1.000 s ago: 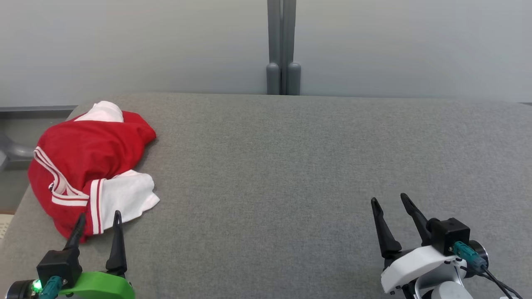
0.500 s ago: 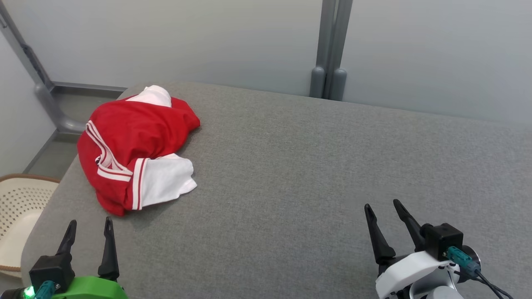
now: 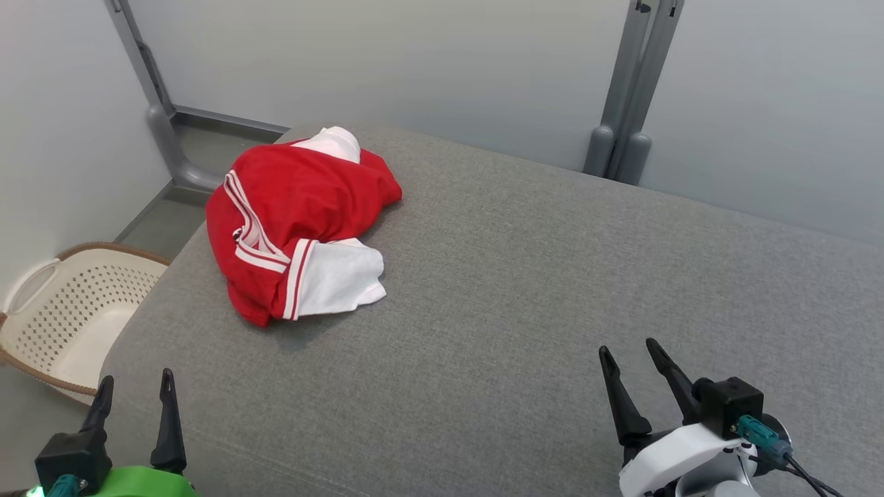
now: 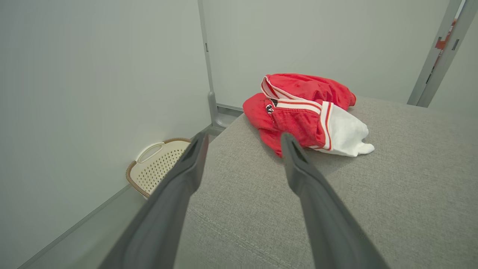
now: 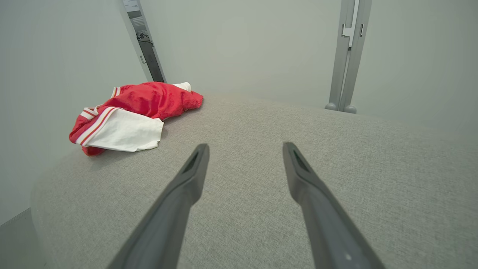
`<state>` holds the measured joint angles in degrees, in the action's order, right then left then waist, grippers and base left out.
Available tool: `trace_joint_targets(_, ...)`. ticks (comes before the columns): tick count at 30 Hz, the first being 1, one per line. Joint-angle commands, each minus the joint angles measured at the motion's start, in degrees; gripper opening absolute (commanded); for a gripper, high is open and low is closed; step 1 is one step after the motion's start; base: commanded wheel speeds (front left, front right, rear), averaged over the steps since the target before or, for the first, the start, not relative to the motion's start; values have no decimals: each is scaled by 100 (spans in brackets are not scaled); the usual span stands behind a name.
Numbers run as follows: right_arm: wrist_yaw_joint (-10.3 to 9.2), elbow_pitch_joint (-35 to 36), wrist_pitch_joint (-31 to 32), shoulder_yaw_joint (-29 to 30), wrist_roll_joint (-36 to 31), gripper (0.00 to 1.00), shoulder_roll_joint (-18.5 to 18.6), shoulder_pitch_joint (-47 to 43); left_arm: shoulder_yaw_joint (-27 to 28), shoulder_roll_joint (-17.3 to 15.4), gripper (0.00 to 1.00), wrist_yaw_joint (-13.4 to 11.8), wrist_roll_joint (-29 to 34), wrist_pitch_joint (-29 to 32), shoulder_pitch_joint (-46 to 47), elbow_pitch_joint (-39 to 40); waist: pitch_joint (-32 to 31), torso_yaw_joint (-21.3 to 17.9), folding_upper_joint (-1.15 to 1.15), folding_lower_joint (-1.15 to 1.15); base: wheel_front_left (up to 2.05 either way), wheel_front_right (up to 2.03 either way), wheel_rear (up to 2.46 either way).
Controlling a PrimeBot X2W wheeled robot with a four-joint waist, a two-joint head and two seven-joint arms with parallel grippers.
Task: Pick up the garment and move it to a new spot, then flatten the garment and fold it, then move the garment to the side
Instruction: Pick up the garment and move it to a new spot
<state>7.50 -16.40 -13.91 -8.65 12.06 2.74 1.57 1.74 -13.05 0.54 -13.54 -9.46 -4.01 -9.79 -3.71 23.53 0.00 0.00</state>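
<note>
We are seeing the red and white garment [image 3: 297,221] lying crumpled near the far left corner of the grey fabric counter [image 3: 518,290], nothing touching it. Left end effector [image 3: 136,376] is hovering by the near left corner, fingers spread wide, holding nothing. Right end effector [image 3: 629,346] is hovering near right, equally wide, empty. Perforated basket [image 3: 69,310] is sitting on the floor, left

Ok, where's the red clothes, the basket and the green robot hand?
red and white garment [image 3: 297,193], head view, red cloth.
laundry basket [image 3: 97,290], head view, perforated wall.
left gripper [image 3: 136,377], head view, between its fingertips.
</note>
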Motion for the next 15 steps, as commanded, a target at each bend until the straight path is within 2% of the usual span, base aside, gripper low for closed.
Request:
trace_joint_targets(1,-2,-24,-30,-9,31,100,25,4,14,-23,100,-23,-19,-34,-72,-15,-22,146,0,0,0,0,0)
trace_joint_targets(15,-2,-117,-81,-128,39,100,26,152,85,-48,100,-152,-118,-123,-144,55,41,347,0,0,0,0,0)
